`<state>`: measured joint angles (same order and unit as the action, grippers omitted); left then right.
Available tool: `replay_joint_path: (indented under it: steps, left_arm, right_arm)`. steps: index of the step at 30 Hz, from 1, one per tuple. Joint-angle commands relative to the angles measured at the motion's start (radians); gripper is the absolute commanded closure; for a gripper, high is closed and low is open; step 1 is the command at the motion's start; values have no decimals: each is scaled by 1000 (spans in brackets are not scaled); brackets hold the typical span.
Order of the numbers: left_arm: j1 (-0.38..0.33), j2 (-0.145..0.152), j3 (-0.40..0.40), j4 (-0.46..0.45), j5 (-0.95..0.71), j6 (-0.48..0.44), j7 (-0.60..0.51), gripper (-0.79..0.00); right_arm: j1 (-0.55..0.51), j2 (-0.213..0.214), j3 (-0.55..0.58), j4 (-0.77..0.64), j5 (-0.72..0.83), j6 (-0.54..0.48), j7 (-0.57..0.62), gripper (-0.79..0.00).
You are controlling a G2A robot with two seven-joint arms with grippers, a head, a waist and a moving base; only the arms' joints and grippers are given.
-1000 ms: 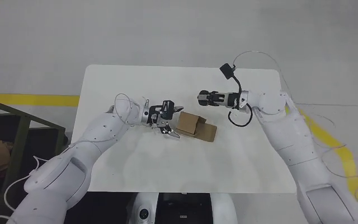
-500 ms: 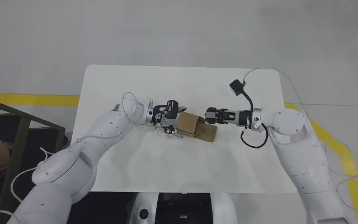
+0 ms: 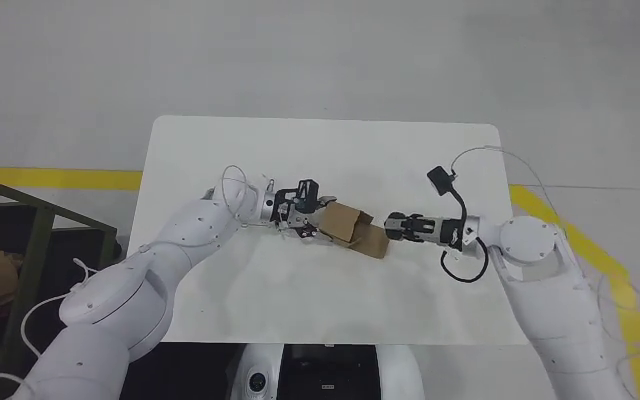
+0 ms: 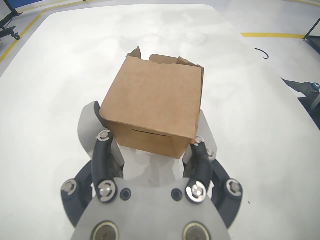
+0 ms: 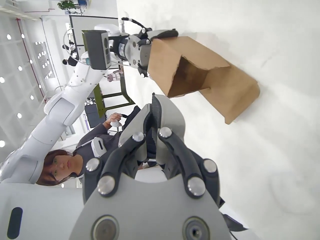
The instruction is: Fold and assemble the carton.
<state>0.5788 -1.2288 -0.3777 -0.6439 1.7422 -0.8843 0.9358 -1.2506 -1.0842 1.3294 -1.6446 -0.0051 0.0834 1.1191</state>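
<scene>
The white tabletop (image 3: 250, 150) carries a brown carton (image 3: 345, 222) near its middle, a little towards the near edge. The carton (image 4: 155, 96) lies on its side with its closed end turned left and its open mouth turned right. From the right wrist view the hollow inside (image 5: 190, 76) shows, and one long flap (image 5: 235, 96) runs from the mouth down flat onto the tabletop. The left claw (image 3: 314, 217) sits at the carton's left end and grasps it, one finger (image 4: 87, 121) on each side of the closed end. The right claw (image 3: 392, 225) is well above the tabletop just beside the flap's right edge, its fingers (image 5: 160, 111) clenched together on nothing.
</scene>
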Motion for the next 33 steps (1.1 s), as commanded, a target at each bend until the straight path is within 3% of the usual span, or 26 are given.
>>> replay_joint_path:
  steps: [1, 7, 16, 33]
  left_arm:
    - [-4, 1, 7, 1, -7, 2, 2, -505]
    - [-13, 6, 23, -3, -27, 15, 15, -502]
    - [-12, 24, 48, -47, -47, 29, 29, -536]
    - [-19, 47, 71, -92, -97, 28, 28, -511]
  right_arm:
    - [-4, 3, 2, 4, -29, 27, -11, 0]
    - [1, 7, -5, 40, -101, 97, -84, 0]
    - [81, -7, -73, 126, -110, 83, -182, 0]
    - [175, -34, -215, 189, -75, 6, -151, 0]
